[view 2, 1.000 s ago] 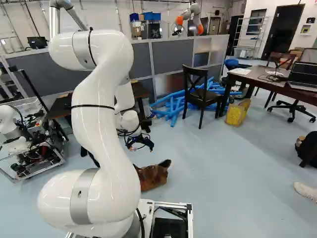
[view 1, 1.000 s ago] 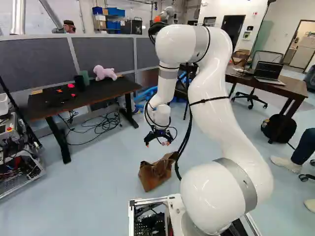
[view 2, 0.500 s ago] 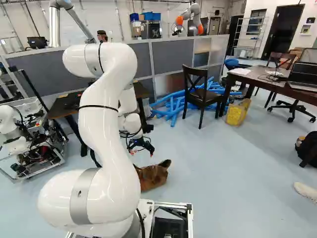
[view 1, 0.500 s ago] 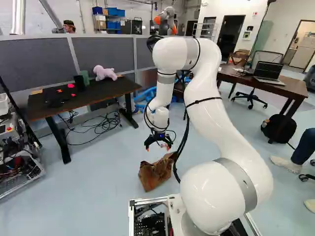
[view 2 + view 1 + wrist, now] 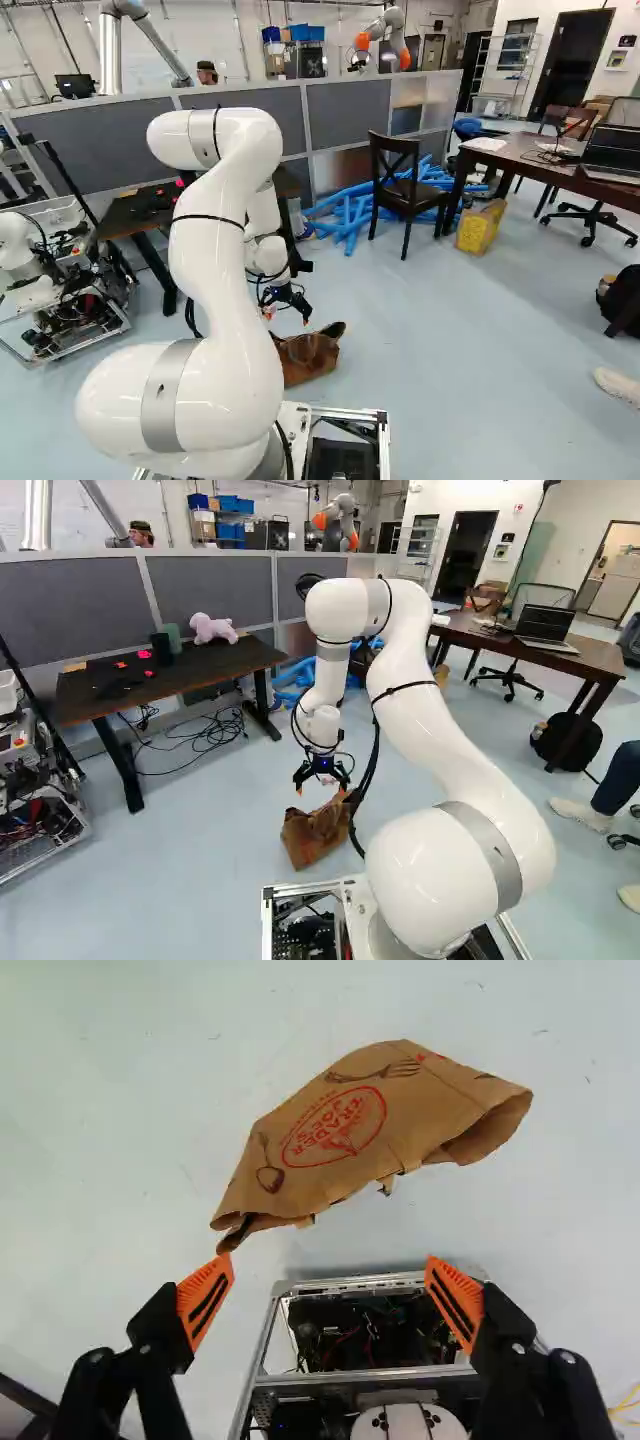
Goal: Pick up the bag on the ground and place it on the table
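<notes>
My gripper [image 5: 323, 784] hangs just above the brown paper bag [image 5: 312, 838] in the left base view, pointing down. The bag lies crumpled on its side on the floor, close ahead of the base. In the wrist view the gripper [image 5: 330, 1264] stands wide open with nothing between its fingers. There the bag [image 5: 350, 1125] lies ahead of the fingertips, its ragged open edge facing them, one corner close to one fingertip. A dark table [image 5: 150, 685] stands at the left of the left base view, a brown table [image 5: 520, 165] at the right of the right base view.
Ahead stand a chair [image 5: 400, 185], blue tubes [image 5: 350, 225] and a yellow bag [image 5: 480, 227]. Cables [image 5: 205, 735] lie under the dark table, which bears a pink plush toy [image 5: 212, 628]. Another robot [image 5: 385, 40] is behind the partition. A backpack [image 5: 566, 740] lies near a seated person's leg.
My arm has lowered, bringing the gripper down closer to the bag and turning it slightly. The bag and the base have stayed put. The fingers remain apart.
</notes>
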Controlling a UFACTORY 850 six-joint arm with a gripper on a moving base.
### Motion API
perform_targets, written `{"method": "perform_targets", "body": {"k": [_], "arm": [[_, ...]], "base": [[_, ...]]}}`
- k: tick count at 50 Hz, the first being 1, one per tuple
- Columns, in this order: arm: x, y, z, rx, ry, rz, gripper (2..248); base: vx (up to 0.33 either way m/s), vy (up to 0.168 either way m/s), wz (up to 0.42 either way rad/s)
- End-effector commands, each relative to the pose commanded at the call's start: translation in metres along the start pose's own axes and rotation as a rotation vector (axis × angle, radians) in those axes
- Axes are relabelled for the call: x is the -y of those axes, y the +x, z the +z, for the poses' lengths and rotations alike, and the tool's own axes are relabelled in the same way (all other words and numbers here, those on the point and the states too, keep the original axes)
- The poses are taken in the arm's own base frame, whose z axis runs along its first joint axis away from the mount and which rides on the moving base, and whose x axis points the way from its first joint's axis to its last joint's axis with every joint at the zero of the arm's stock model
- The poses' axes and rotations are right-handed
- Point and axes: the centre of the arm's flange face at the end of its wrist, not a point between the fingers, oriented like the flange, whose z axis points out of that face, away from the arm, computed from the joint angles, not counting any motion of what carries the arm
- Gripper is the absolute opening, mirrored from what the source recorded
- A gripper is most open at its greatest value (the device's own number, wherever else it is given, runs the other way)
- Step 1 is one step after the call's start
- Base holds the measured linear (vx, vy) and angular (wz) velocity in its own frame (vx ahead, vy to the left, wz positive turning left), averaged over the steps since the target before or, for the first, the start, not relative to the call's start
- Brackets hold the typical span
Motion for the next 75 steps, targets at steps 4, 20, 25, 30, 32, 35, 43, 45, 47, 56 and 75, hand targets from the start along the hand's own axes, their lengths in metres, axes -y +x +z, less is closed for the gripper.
{"method": "perform_targets", "body": {"k": [4, 20, 25, 30, 32, 35, 43, 45, 47, 56, 75], "arm": [[0.000, 0.001, 0.006, 0.005, -0.001, 0.044, 247], [0.002, 0.007, 0.031, 0.016, -0.008, 0.222, 247], [0.002, 0.009, 0.038, 0.014, -0.009, 0.288, 247], [0.003, 0.011, 0.046, 0.016, -0.011, 0.346, 247], [0.003, 0.011, 0.049, 0.017, -0.012, 0.368, 247], [0.003, 0.012, 0.054, 0.017, -0.013, 0.400, 247], [0.004, 0.016, 0.066, 0.002, -0.012, 0.485, 247], [0.004, 0.017, 0.069, -0.001, -0.012, 0.506, 247], [0.004, 0.018, 0.072, -0.003, -0.012, 0.527, 247], [0.004, 0.022, 0.086, -0.017, -0.009, 0.621, 247], [0.005, 0.027, 0.115, -0.014, -0.014, 0.821, 247]], "base": [[0.000, 0.000, 0.000], [0.000, 0.000, 0.000], [0.000, 0.000, 0.000], [0.000, 0.000, 0.000], [0.000, 0.000, 0.000], [0.000, 0.000, 0.000], [0.000, 0.000, 0.000], [0.000, 0.000, 0.000], [0.000, 0.000, 0.000], [0.000, 0.000, 0.000], [0.000, 0.000, 0.000]]}}
